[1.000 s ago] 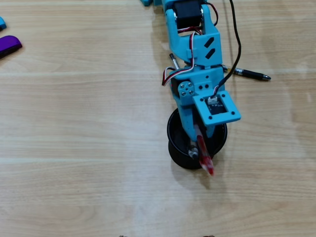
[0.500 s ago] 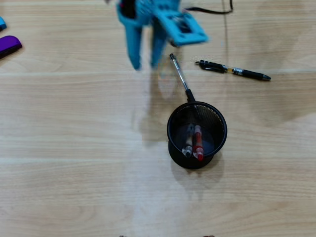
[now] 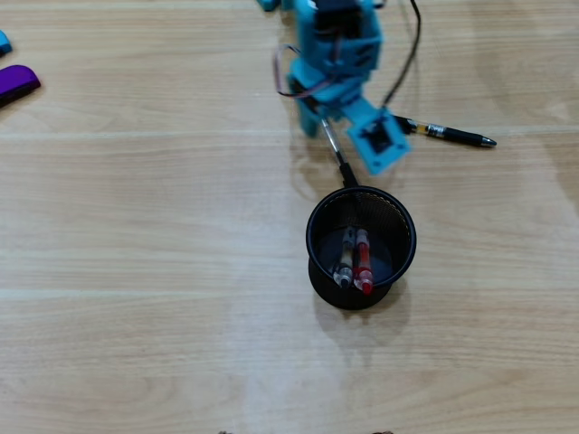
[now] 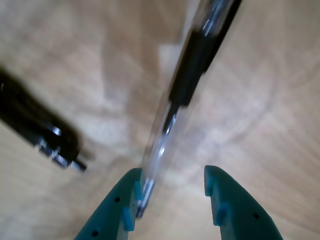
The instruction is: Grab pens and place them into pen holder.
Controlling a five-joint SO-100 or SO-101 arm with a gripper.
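Half a second ago the arm was blurred at the upper left of the overhead view, away from the pens. Now it stands over the clear pen with the black cap (image 3: 342, 165), and its blue body hides the upper end of that pen. One second ago the red pen (image 3: 363, 262) was between the fingers above the pen holder (image 3: 317, 258); now it lies inside the holder, side by side with the grey pen (image 3: 346, 260).

In the wrist view the fingers (image 4: 172, 187) are only part open with a small gap and hold nothing. The clear pen (image 4: 172, 115) runs away from them in a slant: its near tip is just beside the left finger, maybe touching it, and the black sleeve is further out. The black pen (image 4: 40, 127) lies to the left of the fingers, apart from them, on the tabletop (image 4: 260, 125).

The overhead view shows the fingers, blurred, and it shows that the far end of the clear pen reaches the holder's rim, and that the black pen (image 3: 448, 135) has an amber band. A purple object (image 3: 16, 83) lies far to the left.
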